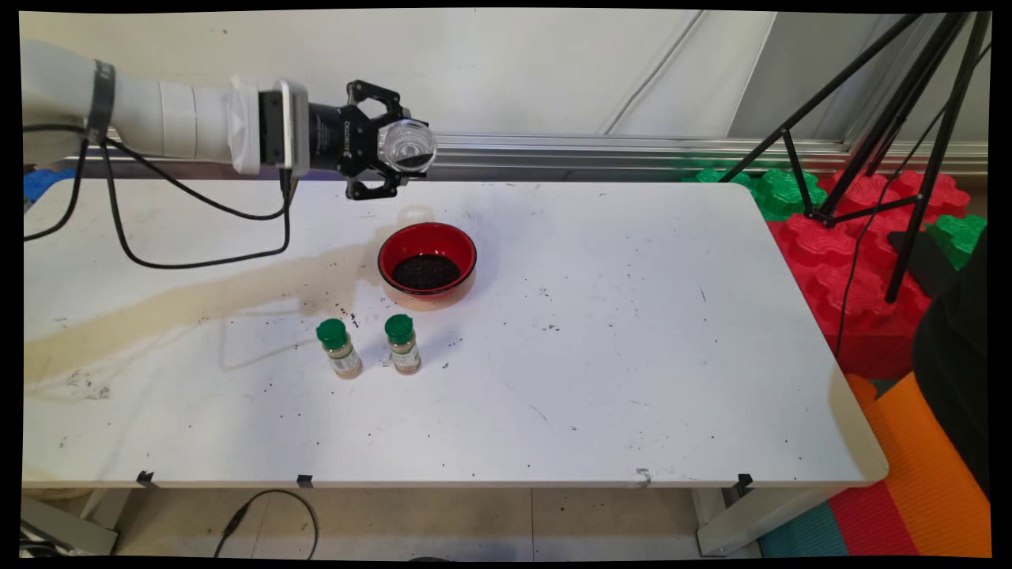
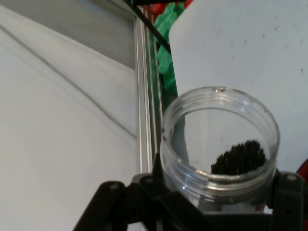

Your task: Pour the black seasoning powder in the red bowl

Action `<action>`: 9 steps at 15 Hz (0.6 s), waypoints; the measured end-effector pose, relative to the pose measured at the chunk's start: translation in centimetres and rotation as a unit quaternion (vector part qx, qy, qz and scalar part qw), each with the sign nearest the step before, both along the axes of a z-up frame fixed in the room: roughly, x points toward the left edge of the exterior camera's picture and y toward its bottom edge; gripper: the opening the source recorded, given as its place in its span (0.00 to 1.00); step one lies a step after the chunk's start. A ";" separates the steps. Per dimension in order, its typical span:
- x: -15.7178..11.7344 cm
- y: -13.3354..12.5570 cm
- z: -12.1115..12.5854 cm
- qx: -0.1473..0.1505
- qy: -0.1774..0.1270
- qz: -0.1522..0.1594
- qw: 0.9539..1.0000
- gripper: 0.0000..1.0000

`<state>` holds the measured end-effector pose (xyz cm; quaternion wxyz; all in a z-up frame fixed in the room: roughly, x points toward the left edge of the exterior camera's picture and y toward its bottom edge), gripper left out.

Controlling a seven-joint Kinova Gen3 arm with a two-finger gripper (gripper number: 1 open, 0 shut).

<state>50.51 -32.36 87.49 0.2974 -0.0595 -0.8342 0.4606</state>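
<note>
Two small spice bottles are seen nearest the front of the white counter (image 1: 632,356), a left bottle (image 1: 339,348) and a right bottle (image 1: 403,344), each with a green cap, a pale label and light brown contents, both upright and just beside one another. Dark crumbs are scattered on the scuffed surface around them, and a long tan shadow of the arm is cast across the counter's left part. Behind the bottles, near but apart from them, a round bowl (image 1: 427,265) is set, red inside with a layer of dark grains at its bottom. Above and behind the bowl, the black gripper (image 1: 395,150) is held level over the counter's far edge, closed around a clear plastic jar (image 1: 407,147) that is tipped on its side. In the hand view the jar (image 2: 219,144) is shown as a smooth round cylinder with a ridged rim, a small heap of dark grains left inside. Beyond the counter, a black tripod (image 1: 885,118) is stood over red and green foam blocks (image 1: 838,245).
</note>
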 end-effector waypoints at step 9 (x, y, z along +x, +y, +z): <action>-1.5 0.6 3.4 0.103 0.124 0.036 0.986 0.00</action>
